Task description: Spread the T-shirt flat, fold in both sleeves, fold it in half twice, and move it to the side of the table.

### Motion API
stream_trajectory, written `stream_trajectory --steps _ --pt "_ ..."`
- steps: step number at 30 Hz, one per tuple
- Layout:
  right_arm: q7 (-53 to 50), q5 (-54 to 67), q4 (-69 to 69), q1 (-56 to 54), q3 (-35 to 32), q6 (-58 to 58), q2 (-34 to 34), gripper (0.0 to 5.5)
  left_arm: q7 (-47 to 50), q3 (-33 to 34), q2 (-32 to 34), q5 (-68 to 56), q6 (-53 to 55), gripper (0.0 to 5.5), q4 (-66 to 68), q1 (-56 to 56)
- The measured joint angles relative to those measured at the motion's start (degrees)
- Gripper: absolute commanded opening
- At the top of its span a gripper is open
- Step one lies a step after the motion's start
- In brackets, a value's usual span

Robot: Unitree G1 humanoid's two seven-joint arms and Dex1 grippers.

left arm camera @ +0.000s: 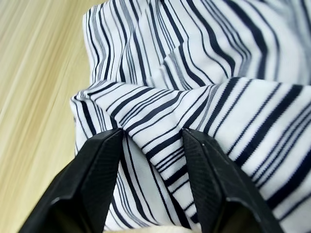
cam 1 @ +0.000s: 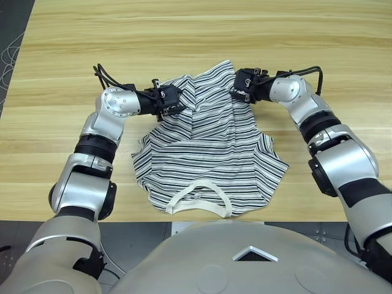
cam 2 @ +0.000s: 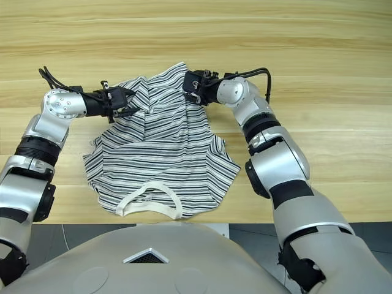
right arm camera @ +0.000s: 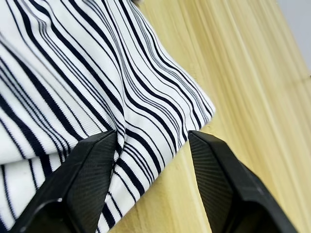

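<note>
The black-and-white striped T-shirt (cam 1: 208,153) lies rumpled on the wooden table (cam 1: 184,37), its cream collar (cam 1: 199,199) toward the front edge. My left gripper (cam 1: 174,101) rests at the shirt's far left corner. In the left wrist view its fingers (left arm camera: 97,165) stand open astride a raised fold of the cloth. My right gripper (cam 1: 240,87) sits at the far right corner. Its fingers (right arm camera: 92,165) are open too, with the shirt's edge (right arm camera: 160,126) lying between them on the wood.
Bare wood stretches beyond the shirt and to both sides. The table's front edge (cam 1: 122,219) runs just under the collar. Dark floor (cam 1: 12,37) shows past the left end of the table.
</note>
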Motion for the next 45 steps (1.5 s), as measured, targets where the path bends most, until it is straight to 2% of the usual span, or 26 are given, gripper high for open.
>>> stream_trajectory --steps 11,15,21,25,32,35,39,42,45 --pt "-2.32 -2.57 1.94 0.16 1.09 -1.16 -5.81 2.71 2.75 1.62 4.19 1.35 -4.31 2.27 8.04 -1.58" --pt "-2.34 -2.52 1.94 0.77 -0.01 -1.19 -8.39 2.71 5.83 3.54 6.48 1.65 -2.33 2.27 11.35 -2.14" --pt "-2.36 -2.48 1.95 1.28 -1.08 -1.19 -9.76 2.71 16.43 4.27 8.52 6.15 2.89 2.27 20.04 -5.52" --pt "-2.83 -2.18 1.74 1.93 -2.09 -3.16 -10.17 2.71 15.70 5.35 7.87 5.26 1.86 2.27 20.82 -5.82" --pt "-13.13 -6.24 0.50 2.94 -1.98 -7.67 -8.95 2.71 11.24 6.09 5.49 2.83 -1.49 2.27 9.95 -4.91" --pt "-19.59 -10.99 1.75 -2.40 -0.04 -5.66 -9.13 2.71 9.91 6.86 5.61 1.10 -0.50 2.27 0.07 -2.57" --pt "-22.76 -12.36 4.04 -6.14 0.01 -5.17 -9.18 2.71 7.82 6.60 4.02 -0.02 2.94 2.27 -12.58 1.09" --pt "-23.14 -12.22 4.19 -6.64 -0.57 -7.61 -9.59 2.71 6.58 5.32 2.15 -0.13 5.77 2.27 -19.48 3.32" --pt "-13.34 -4.37 0.05 -4.63 -5.52 -14.63 -10.86 2.71 6.26 5.17 1.94 -0.10 8.55 2.27 -23.54 5.62"
